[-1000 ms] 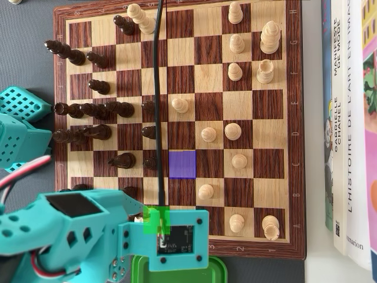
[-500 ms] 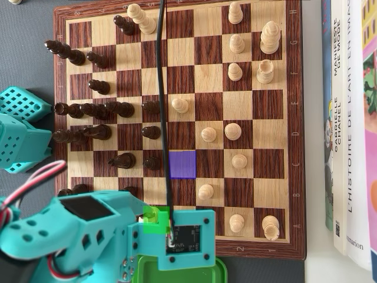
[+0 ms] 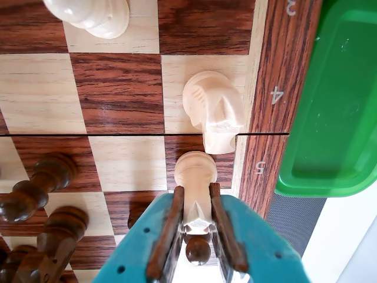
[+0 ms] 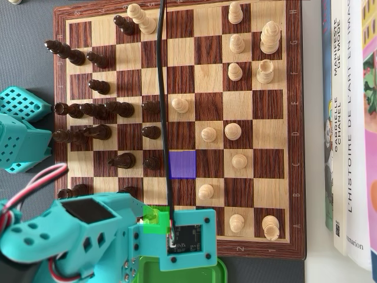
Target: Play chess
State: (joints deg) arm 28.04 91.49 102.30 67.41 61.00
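In the wrist view my teal gripper [image 3: 196, 191] is shut on a white knight [image 3: 194, 168], its brown pads pressed on both sides of the stem. The knight's head hangs over the board's right-hand column by the "5" mark. A white knight [image 3: 213, 109] stands just beyond it by the "4" mark. A dark pawn [image 3: 198, 250] shows between the jaws behind the held knight. In the overhead view the arm [image 4: 88, 236] covers the chessboard's [image 4: 177, 17] lower left edge and hides the gripper. One square [image 4: 182, 164] is tinted blue and another [image 4: 152, 219] green.
A green tray [image 3: 341, 106] lies right beside the board's edge, also seen in the overhead view [image 4: 177, 274]. Several dark pieces [image 3: 35, 183] stand left of the gripper. A white piece [image 3: 94, 15] is at the top left. Books [image 4: 347, 118] lie right of the board.
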